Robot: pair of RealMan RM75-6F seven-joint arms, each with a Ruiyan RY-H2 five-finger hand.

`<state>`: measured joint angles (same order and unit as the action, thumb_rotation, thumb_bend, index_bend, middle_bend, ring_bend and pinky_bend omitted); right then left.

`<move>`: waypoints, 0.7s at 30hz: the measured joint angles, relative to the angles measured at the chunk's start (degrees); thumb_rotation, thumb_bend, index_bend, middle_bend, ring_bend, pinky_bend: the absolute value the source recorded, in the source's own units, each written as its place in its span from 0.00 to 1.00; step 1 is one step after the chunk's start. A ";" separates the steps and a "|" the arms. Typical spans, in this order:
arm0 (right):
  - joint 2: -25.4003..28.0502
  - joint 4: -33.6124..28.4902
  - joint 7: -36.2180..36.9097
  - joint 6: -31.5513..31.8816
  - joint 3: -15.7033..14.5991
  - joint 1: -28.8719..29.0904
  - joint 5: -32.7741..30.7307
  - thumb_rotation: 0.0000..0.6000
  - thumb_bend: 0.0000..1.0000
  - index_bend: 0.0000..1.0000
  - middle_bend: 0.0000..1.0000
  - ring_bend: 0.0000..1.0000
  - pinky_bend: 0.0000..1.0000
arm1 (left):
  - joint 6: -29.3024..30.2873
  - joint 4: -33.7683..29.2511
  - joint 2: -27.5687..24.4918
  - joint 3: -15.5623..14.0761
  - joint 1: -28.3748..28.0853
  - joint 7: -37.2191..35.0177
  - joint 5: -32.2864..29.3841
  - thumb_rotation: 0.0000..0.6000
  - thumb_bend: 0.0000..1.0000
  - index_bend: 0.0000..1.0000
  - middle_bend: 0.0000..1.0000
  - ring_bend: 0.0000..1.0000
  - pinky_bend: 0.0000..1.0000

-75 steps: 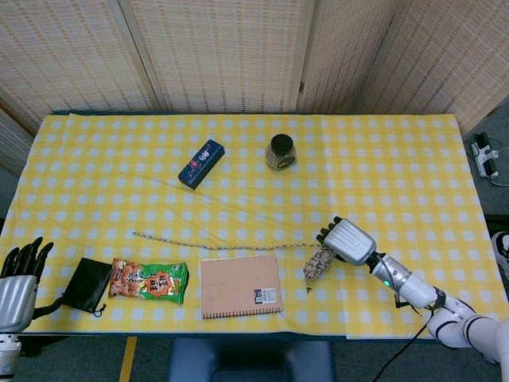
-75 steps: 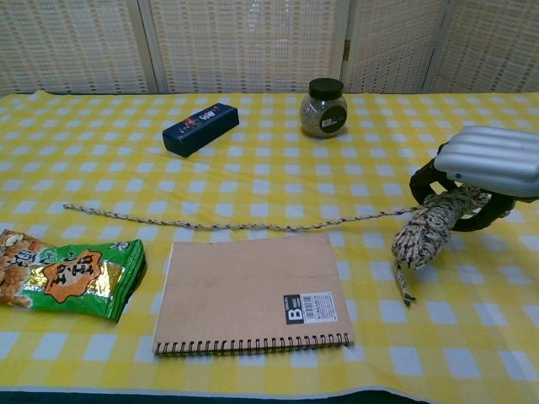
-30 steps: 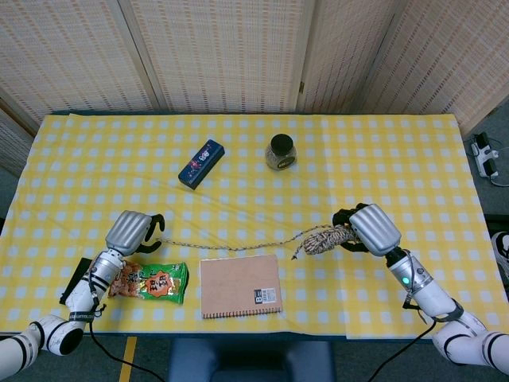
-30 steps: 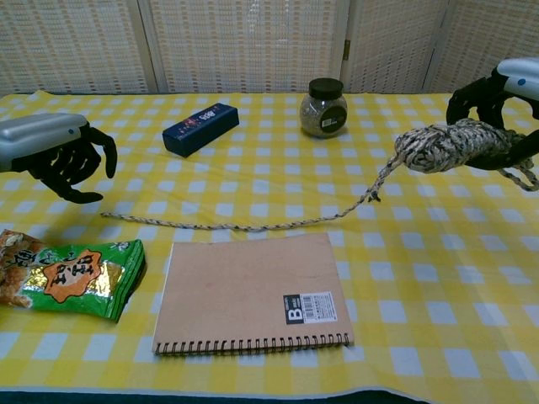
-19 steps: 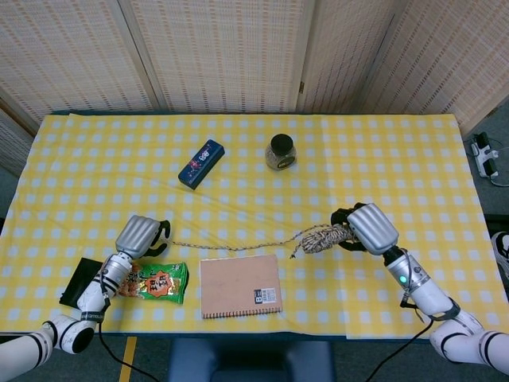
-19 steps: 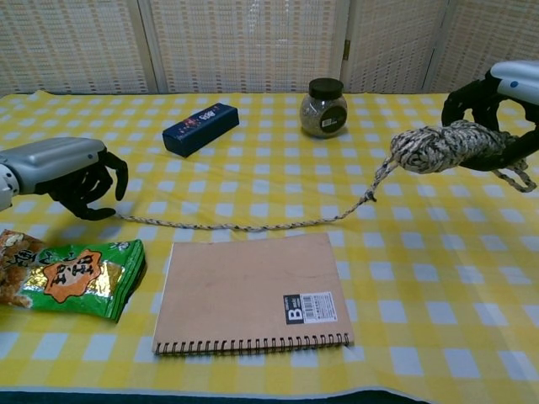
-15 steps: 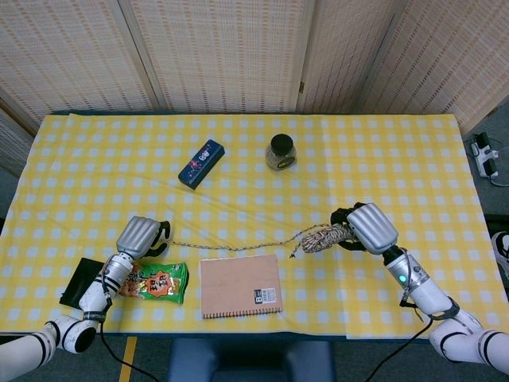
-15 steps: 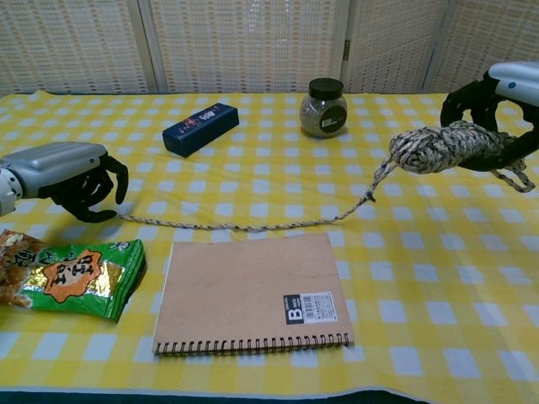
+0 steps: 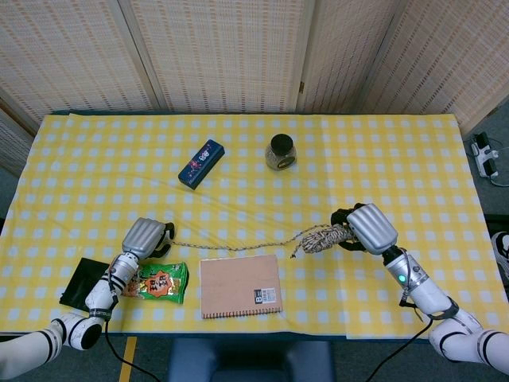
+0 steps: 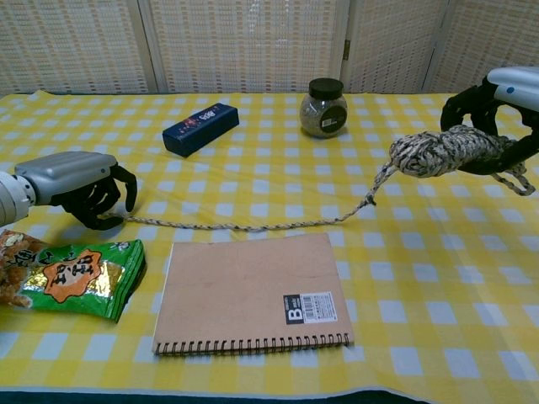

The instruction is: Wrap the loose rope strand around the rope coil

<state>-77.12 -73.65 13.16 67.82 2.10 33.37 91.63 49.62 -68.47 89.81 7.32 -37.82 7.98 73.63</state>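
My right hand (image 9: 364, 228) (image 10: 497, 114) grips the speckled rope coil (image 9: 322, 237) (image 10: 440, 151) and holds it lifted above the yellow checked tablecloth, at the right. The loose strand (image 9: 232, 247) (image 10: 244, 225) drops from the coil's left end and trails leftward across the cloth. My left hand (image 9: 145, 236) (image 10: 77, 187) sits low on the table at the strand's far end, fingers curled down over it. The fingers hide whether that end is pinched.
A brown spiral notebook (image 9: 240, 286) (image 10: 253, 290) lies just in front of the strand. A green snack bag (image 9: 155, 282) (image 10: 67, 278) and a black pouch (image 9: 79, 282) sit by my left hand. A blue box (image 9: 201, 163) and a jar (image 9: 281, 151) stand farther back.
My left hand came in from the left and slid right until its fingers cover the strand's end. My right hand lifted the coil earlier and now holds it nearly still.
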 measured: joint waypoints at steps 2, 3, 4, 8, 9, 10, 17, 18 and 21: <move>-0.03 0.12 0.07 -0.03 0.01 -0.05 -0.03 1.00 0.62 0.84 0.65 0.69 0.56 | -0.33 -0.13 0.03 -0.02 -0.15 0.40 -0.52 1.00 0.42 0.52 0.83 0.75 0.73; -0.02 0.15 0.12 -0.05 0.01 -0.07 -0.03 1.00 0.62 0.84 0.65 0.69 0.56 | -0.48 -0.17 0.05 -0.04 -0.22 0.58 -0.74 1.00 0.42 0.52 0.83 0.75 0.73; -0.01 0.19 0.14 -0.05 0.02 -0.08 -0.02 1.00 0.62 0.84 0.65 0.69 0.56 | -0.66 -0.19 0.08 -0.06 -0.32 0.82 -1.02 1.00 0.42 0.52 0.83 0.75 0.73; -0.01 0.32 0.19 -0.04 0.03 -0.16 0.00 1.00 0.62 0.84 0.65 0.69 0.56 | -1.02 -0.38 0.18 -0.11 -0.58 1.31 -1.73 1.00 0.44 0.53 0.82 0.75 0.73; -0.03 0.37 0.22 -0.07 0.04 -0.18 -0.02 1.00 0.62 0.84 0.65 0.69 0.56 | -0.96 -0.39 0.22 -0.11 -0.62 1.37 -1.77 1.00 0.44 0.54 0.82 0.75 0.73; -0.05 0.43 0.23 -0.12 0.03 -0.19 -0.05 1.00 0.62 0.84 0.65 0.69 0.56 | -0.85 -0.37 0.29 -0.12 -0.66 1.42 -1.82 1.00 0.45 0.54 0.83 0.75 0.73; -0.10 0.61 0.23 -0.35 0.03 -0.33 -0.19 1.00 0.62 0.84 0.65 0.69 0.56 | -1.00 -0.05 0.50 -0.23 -0.95 1.52 -2.33 1.00 0.46 0.55 0.83 0.75 0.73; -0.10 0.62 0.23 -0.36 0.03 -0.34 -0.20 1.00 0.62 0.84 0.65 0.69 0.56 | -1.03 0.01 0.56 -0.25 -0.99 1.51 -2.39 1.00 0.47 0.55 0.83 0.75 0.73; -0.08 0.66 0.21 -0.44 0.05 -0.37 -0.25 1.00 0.62 0.84 0.65 0.69 0.56 | -1.16 0.24 0.78 -0.32 -1.09 1.43 -2.56 1.00 0.48 0.56 0.83 0.75 0.73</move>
<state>-77.20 -72.99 13.37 67.37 2.15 33.00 91.39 48.46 -68.23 90.59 7.00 -38.91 9.42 71.07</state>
